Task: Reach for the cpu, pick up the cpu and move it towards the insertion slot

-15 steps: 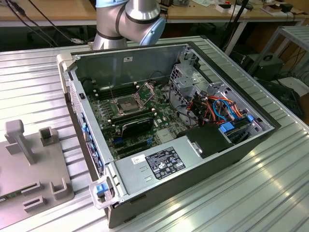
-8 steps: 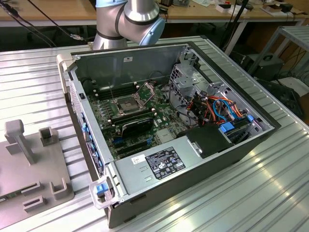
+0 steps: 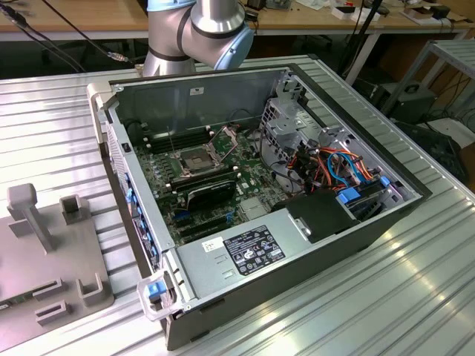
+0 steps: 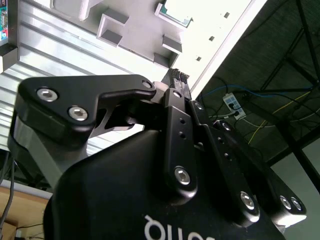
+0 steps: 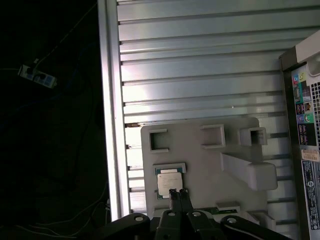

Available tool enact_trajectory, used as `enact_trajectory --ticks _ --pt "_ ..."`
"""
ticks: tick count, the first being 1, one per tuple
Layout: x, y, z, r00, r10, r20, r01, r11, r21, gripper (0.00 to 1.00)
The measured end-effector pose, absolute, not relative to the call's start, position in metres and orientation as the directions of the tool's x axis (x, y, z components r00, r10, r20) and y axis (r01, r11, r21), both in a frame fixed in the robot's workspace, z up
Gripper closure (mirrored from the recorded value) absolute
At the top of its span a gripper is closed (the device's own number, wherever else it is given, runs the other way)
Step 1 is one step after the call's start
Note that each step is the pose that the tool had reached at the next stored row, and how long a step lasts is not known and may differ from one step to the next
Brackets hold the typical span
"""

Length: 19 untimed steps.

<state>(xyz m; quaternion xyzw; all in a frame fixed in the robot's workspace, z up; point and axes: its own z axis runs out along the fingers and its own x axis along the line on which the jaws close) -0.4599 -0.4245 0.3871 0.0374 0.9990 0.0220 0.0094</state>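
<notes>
The cpu [image 5: 168, 182] is a small silver square with a green rim, lying flat in a pocket of the grey holder plate [image 5: 200, 160]. In the first wrist view my gripper [image 5: 177, 192] hangs over the cpu's edge, its two thin black fingertips pressed together with nothing between them. The second wrist view has the same shut gripper [image 4: 179, 75] pointing toward the cpu [image 4: 175, 11]. The insertion slot [image 3: 194, 160], a silver-framed square socket with a dark centre, sits on the motherboard inside the open computer case, with its cover plate [image 3: 227, 137] tilted up.
The grey holder plate [image 3: 44, 252] has raised posts and lies on the ribbed metal table at the exterior view's left. The case wall [image 3: 133, 200] stands between it and the socket. A drive cage [image 3: 286, 122], cables [image 3: 338, 167] and a power supply [image 3: 245, 248] fill the case's other side.
</notes>
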Motion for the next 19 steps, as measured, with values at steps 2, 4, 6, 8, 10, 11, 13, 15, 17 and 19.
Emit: enact_trajectory --ticks 2,4,6,8,10,11,13,15,17,19 --pt "-0.4600 -0.4245 0.3871 -0.997 0.075 -0.017 0.074 0.996 0.045 0.89" --pt "-0.4600 -0.4245 0.3871 -0.997 0.075 -0.017 0.074 0.996 0.045 0.89" --pt "-0.4600 -0.4245 0.3871 -0.997 0.075 -0.017 0.074 0.996 0.045 0.89" --pt "-0.4601 -0.4245 0.3871 -0.997 0.075 -0.017 0.074 0.996 0.045 0.76" --pt "-0.4601 -0.4245 0.3871 -0.997 0.075 -0.017 0.074 0.996 0.045 0.64" --pt "-0.4601 -0.4245 0.3871 -0.997 0.075 -0.017 0.074 0.996 0.045 0.64" --pt "-0.4601 -0.4245 0.3871 -0.997 0.075 -0.017 0.074 0.996 0.045 0.58" --pt "-0.4602 -0.4245 0.3871 -0.997 0.075 -0.017 0.074 0.996 0.045 0.45" --pt "-0.4602 -0.4245 0.3871 -0.997 0.075 -0.017 0.074 0.996 0.045 0.45" --pt "-0.4602 -0.4245 0.3871 -0.997 0.075 -0.017 0.074 0.996 0.045 0.45"
